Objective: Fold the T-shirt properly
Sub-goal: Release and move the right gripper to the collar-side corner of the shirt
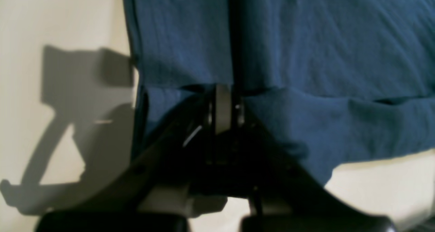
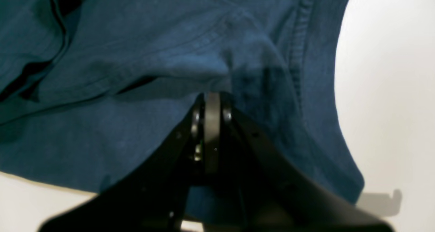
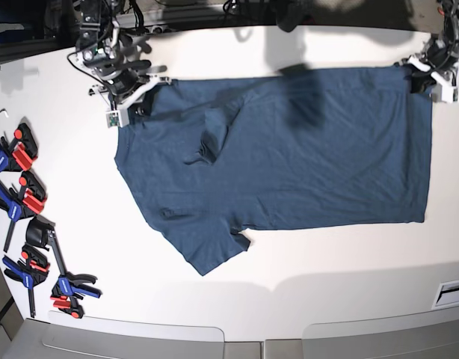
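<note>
— Where's the T-shirt [image 3: 289, 149] now?

— Spread on the white table [image 3: 289, 262], most of it flat, with one sleeve sticking out toward seven o'clock in the base view. The far edge is already doubled over.

— And the arms?

— Both at that far edge. The right gripper [image 2: 212, 101] at ten o'clock has its jaws together, pinched on cloth by the shoulder seam. The left gripper [image 1: 222, 89] at two o'clock is clamped on the hem corner.

— So how should they carry the fold?

— I'd say lift both ends level and draw them toward twelve o'clock together, keeping the edge taut so it lands straight. Mind the bunched wrinkle [image 3: 203, 149] near the right gripper; it could get trapped underneath.

— Those clamps [image 3: 24, 202] at nine o'clock?

— Well apart, no bother.
</note>
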`<state>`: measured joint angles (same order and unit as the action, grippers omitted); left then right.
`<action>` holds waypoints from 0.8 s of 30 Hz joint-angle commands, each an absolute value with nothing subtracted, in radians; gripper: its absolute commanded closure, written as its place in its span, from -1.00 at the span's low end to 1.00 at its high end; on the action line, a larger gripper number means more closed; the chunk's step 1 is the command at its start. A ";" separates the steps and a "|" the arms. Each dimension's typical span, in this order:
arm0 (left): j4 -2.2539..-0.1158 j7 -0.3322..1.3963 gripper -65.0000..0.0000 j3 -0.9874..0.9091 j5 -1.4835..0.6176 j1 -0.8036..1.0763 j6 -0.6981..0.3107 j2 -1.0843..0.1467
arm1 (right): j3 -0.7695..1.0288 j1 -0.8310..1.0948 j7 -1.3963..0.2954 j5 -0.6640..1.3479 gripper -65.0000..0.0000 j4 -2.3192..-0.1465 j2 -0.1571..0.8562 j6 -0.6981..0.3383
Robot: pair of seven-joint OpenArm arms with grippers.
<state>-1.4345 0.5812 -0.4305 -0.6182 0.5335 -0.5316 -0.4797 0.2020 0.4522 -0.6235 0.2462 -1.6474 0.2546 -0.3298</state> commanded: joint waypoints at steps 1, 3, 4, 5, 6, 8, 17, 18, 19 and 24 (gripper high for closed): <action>-1.434 0.688 1.00 -0.426 -0.551 0.577 -0.519 -0.485 | 0.204 0.483 -0.704 0.213 1.00 -1.644 0.269 -0.318; -1.459 0.689 1.00 -0.427 -0.551 0.612 -0.519 -0.485 | 0.205 0.505 -0.717 0.214 1.00 -1.647 0.278 -0.318; -1.473 0.689 1.00 -0.427 -0.551 0.630 -0.519 -0.485 | 0.205 0.517 -0.725 0.216 1.00 -1.647 0.281 -0.318; -1.488 0.689 1.00 -0.427 -0.551 0.649 -0.519 -0.485 | 0.207 0.528 -0.733 0.216 1.00 -1.649 0.283 -0.318; -1.504 0.689 1.00 -0.429 -0.551 0.668 -0.518 -0.485 | 0.212 0.538 -0.735 0.216 1.00 -1.650 0.282 -0.318; -1.537 0.689 1.00 -0.439 -0.551 0.702 -0.515 -0.479 | 0.224 0.561 -0.736 0.216 1.00 -1.652 0.283 -0.319; -1.579 0.676 1.00 -0.566 -0.551 0.722 -0.455 -0.458 | 0.319 0.618 -0.742 0.287 1.00 -1.703 0.282 -0.327; -1.579 0.672 1.00 -0.577 -0.551 0.717 -0.455 -0.458 | 0.329 0.618 -0.742 0.306 1.00 -1.708 0.282 -0.332; -1.579 0.672 1.00 -0.587 -0.551 0.710 -0.456 -0.458 | 0.337 0.617 -0.742 0.326 1.00 -1.714 0.282 -0.338; -1.579 0.649 1.00 -0.602 -0.551 0.690 -0.455 -0.458 | 0.348 0.618 -0.743 0.405 1.00 -1.764 0.282 -0.345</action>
